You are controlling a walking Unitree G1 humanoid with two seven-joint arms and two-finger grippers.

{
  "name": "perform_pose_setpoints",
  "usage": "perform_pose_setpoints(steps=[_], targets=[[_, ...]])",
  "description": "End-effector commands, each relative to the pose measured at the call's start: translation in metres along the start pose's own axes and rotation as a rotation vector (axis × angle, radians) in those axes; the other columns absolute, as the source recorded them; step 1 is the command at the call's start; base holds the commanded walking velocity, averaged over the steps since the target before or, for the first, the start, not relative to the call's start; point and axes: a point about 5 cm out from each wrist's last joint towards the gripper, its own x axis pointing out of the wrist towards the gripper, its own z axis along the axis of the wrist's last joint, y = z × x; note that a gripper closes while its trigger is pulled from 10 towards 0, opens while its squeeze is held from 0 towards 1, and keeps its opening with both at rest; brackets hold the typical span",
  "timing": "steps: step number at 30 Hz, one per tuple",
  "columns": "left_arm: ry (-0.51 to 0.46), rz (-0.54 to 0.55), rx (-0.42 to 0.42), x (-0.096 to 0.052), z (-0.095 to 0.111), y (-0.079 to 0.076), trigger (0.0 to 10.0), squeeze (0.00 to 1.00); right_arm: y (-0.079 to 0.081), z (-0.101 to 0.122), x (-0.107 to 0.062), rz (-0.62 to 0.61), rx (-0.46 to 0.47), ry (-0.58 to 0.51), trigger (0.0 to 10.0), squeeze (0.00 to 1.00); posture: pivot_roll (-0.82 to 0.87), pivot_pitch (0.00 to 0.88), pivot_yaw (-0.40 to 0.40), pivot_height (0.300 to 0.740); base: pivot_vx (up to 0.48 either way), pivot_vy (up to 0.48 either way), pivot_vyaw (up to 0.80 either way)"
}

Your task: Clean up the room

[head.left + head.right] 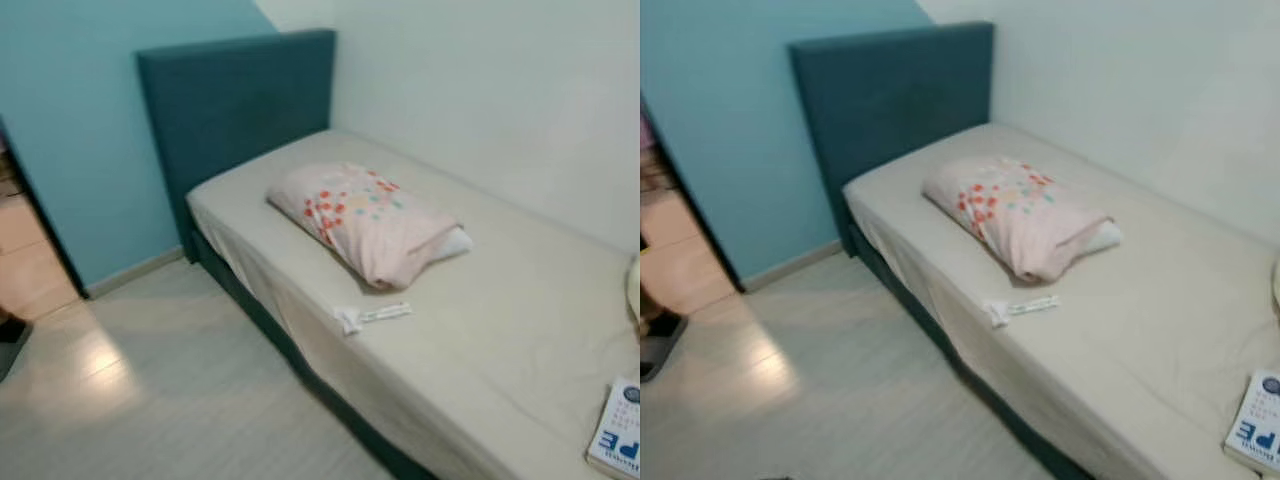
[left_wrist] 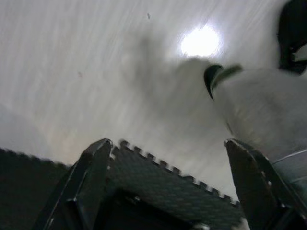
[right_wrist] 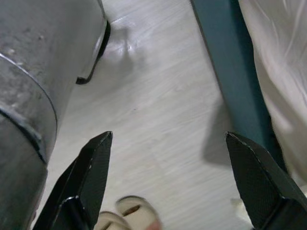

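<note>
Looking down from the head camera, you see first the bed (image 1: 540,300) with its pale sheet, which runs from the teal headboard (image 1: 240,100) at the far left toward the near right of the picture. On it lies the pink pillow (image 1: 365,220) with coloured dots, resting across the mattress near the headboard end. At the near right corner of the bed there is a blue and white book (image 1: 618,435), partly cut by the picture edge. The smallest thing is a thin white object (image 1: 372,316), maybe a tube or a wrapper; it lies just in front of the pillow and near the bed's edge toward the floor (image 1: 170,400). What it is I cannot tell exactly.

Both arms hang low. The left gripper (image 2: 172,187) has its fingers spread wide and holds nothing; under it there is a dark foam mat (image 2: 163,187) on the pale floor. The right gripper (image 3: 180,179) is also spread wide and empty, pointing at the floor beside the teal bed base (image 3: 230,62).

For tidying, I judge the white object and the book are the likely things to collect. The white object lies ahead of you, about in the middle, with its long axis roughly across the bed. The book is clearly on the right side, so the right arm is nearer to it. You must come closer and lift an arm before any grasp is possible.
</note>
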Motion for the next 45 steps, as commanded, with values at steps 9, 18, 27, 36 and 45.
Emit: perform_pose_setpoints(steps=[9, 18, 27, 36, 45], targets=[[-0.016, -0.015, -0.021, 0.002, 0.003, -0.009, 10.0, 0.00, -0.005, 0.001, 0.000, -0.092, 0.073, -0.012, 10.0, 0.00, 0.01, 0.009, -0.027, 0.740, 0.326, 0.000, 0.00], [-0.070, 0.160, -0.169, 0.000, 0.003, -0.001, 10.0, 0.00, -0.041, 0.033, -0.005, -0.366, 0.232, -0.221, 10.0, 0.00, 0.01, 0.009, -0.028, 0.740, 0.202, 0.000, 0.00], [-0.160, 0.234, -0.312, -0.002, 0.006, 0.001, 10.0, 0.00, -0.063, 0.180, -0.029, -0.025, 0.428, -0.677, 10.0, 0.00, 0.01, 0.010, -0.030, 0.740, 0.000, 0.000, 0.00], [-0.224, 0.230, -0.333, -0.003, 0.011, 0.001, 10.0, 0.00, -0.045, 0.201, -0.033, 0.114, 0.453, -0.686, 10.0, 0.00, 0.01, 0.014, -0.028, 0.735, 0.000, 0.000, 0.00], [-0.525, 0.465, -0.117, -0.030, 0.149, 0.080, 10.0, 0.00, -0.045, 0.197, -0.031, 0.098, 0.449, -0.668, 10.0, 0.00, 0.00, 0.014, -0.024, 0.700, 0.000, 0.000, 0.00]])
